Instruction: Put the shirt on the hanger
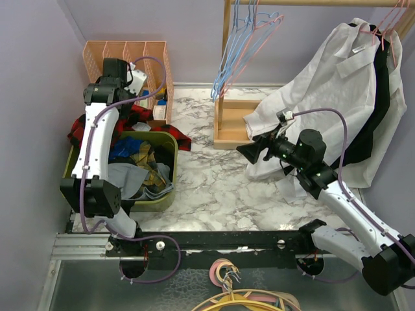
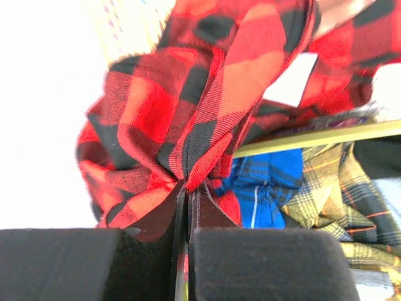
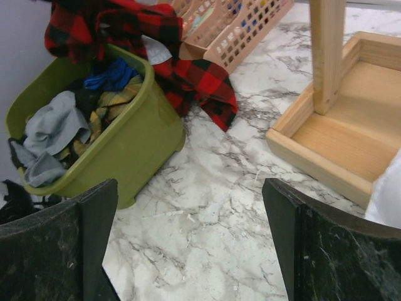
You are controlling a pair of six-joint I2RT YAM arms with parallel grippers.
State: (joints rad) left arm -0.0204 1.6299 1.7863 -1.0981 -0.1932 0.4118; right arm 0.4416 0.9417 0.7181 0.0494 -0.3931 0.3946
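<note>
The red-and-black plaid shirt [image 1: 133,120] lies bunched over the back rim of the green bin [image 1: 165,139], one end trailing onto the table. My left gripper [image 1: 133,97] is above it, shut on a fold of the shirt [image 2: 188,94], with the fingertips [image 2: 187,188] pinched together. In the right wrist view the shirt [image 3: 200,78] drapes from the bin onto the marble. A pink hanger [image 1: 267,27] hangs on the wooden rod among light-blue ones. My right gripper [image 1: 249,150] is open and empty over the table's middle [image 3: 191,244].
The green bin [image 3: 125,138] holds several other clothes. A pink slotted basket [image 1: 130,52] stands behind it. The wooden rack base [image 1: 237,123] is at centre back. A white collared shirt [image 1: 324,84] and a black garment [image 1: 382,97] hang at the right.
</note>
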